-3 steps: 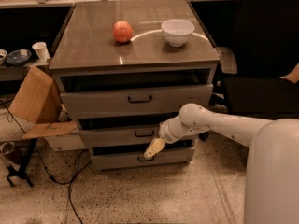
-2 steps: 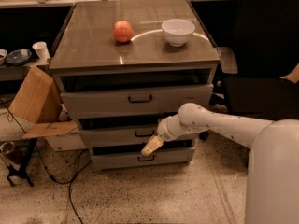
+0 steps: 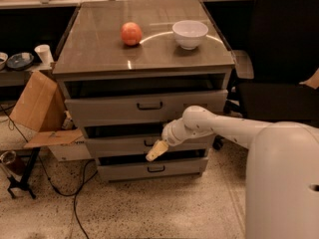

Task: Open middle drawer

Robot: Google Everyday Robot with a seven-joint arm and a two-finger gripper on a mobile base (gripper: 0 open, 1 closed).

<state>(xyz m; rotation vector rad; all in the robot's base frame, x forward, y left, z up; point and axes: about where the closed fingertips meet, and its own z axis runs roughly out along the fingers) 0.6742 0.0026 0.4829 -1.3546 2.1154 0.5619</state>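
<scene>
The grey three-drawer cabinet (image 3: pixel 144 59) stands in the centre. The middle drawer (image 3: pixel 114 145) has a flat grey front with a dark gap above it. Its small black handle (image 3: pixel 148 142) is partly covered by my gripper. My gripper (image 3: pixel 156 151) reaches in from the right on the white arm (image 3: pixel 224 126). It sits in front of the middle drawer's front, just below and right of the handle, its cream tip pointing down-left. The taller top drawer (image 3: pixel 109 108) is above it. The lowest drawer (image 3: pixel 124 171) is below it.
An orange-red fruit (image 3: pixel 131 34) and a white bowl (image 3: pixel 190 33) sit on the cabinet top. A black chair (image 3: pixel 284 59) is close at the right. A cardboard box (image 3: pixel 37 106), a paper cup (image 3: pixel 44 54) and floor cables (image 3: pixel 75 203) are at the left.
My gripper has moved slightly left, closer to the middle drawer's handle. The drawers have not visibly moved.
</scene>
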